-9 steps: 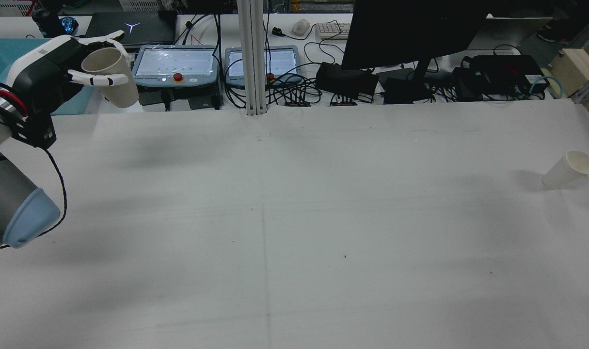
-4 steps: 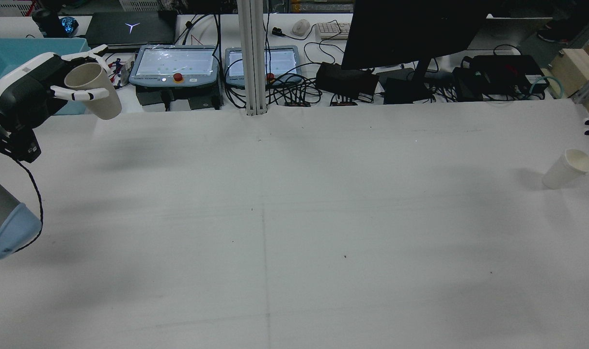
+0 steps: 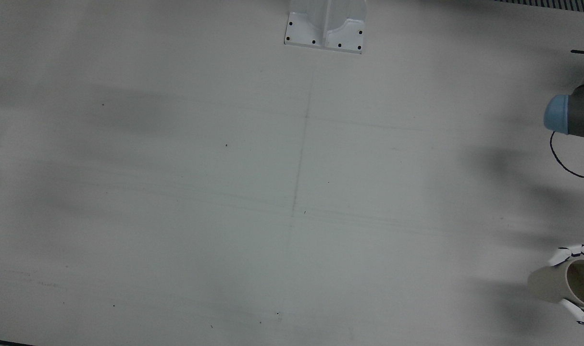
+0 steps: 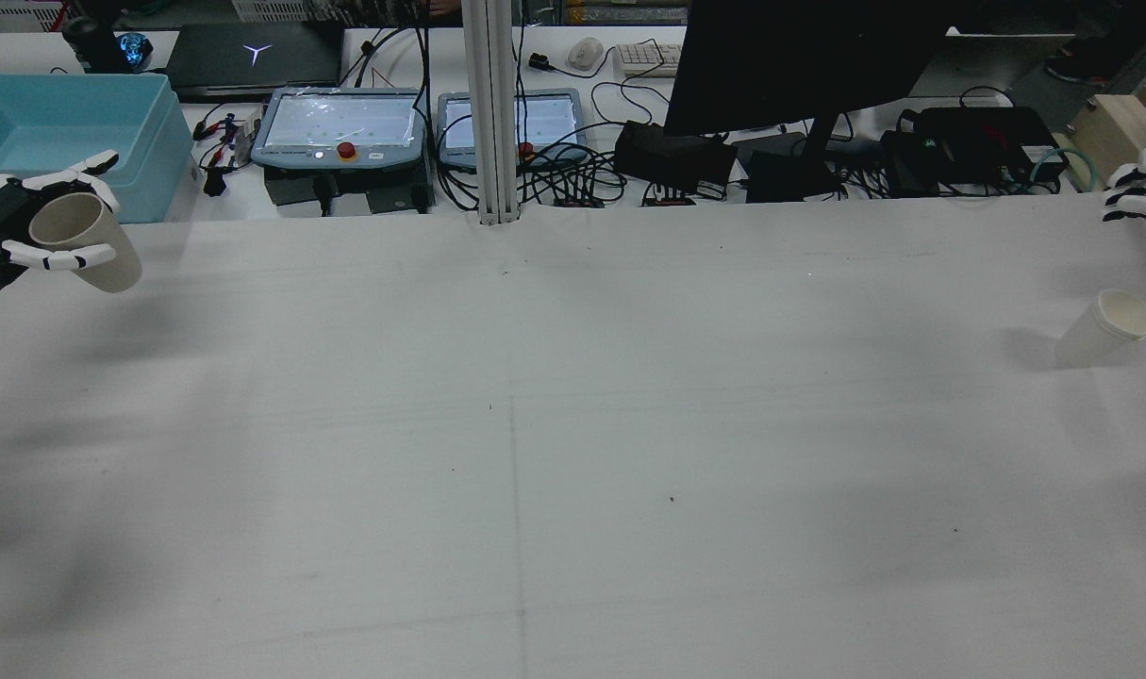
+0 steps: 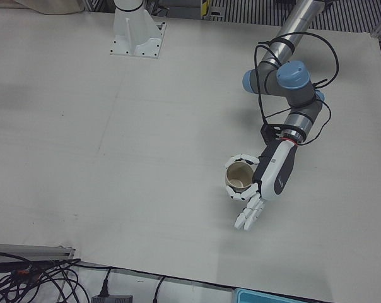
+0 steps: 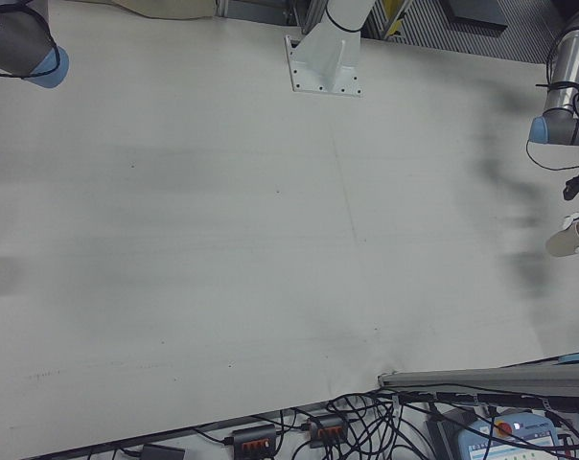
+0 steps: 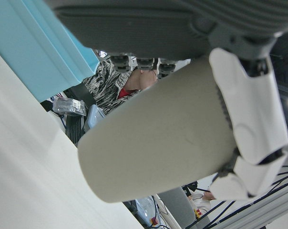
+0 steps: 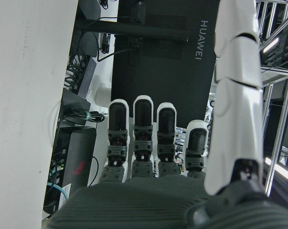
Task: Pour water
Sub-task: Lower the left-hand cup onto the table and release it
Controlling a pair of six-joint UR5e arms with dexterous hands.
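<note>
My left hand (image 4: 2, 236) is shut on a beige paper cup (image 4: 82, 243) and holds it tilted above the table's far left edge. The hand (image 5: 269, 177) and cup (image 5: 240, 178) also show in the left-front view, the cup in the front view (image 3: 565, 283) and, close up, in the left hand view (image 7: 158, 138). A second, white paper cup (image 4: 1104, 327) stands on the table at the far right. My right hand (image 4: 1141, 193) is open and empty at the right edge, behind and apart from that cup. Its fingers (image 8: 139, 138) fill the right hand view.
A light blue bin (image 4: 63, 132) stands behind the left hand. Two teach pendants (image 4: 339, 127), cables and a black monitor (image 4: 799, 57) line the back of the table. A metal post (image 4: 490, 113) rises at the back middle. The left arm's elbow (image 5: 291, 79) hangs over the table.
My left hand has carried the beige cup leftward and lower, from beside the teach pendant to the table's left edge. My right hand has drawn back, away from the white cup.
</note>
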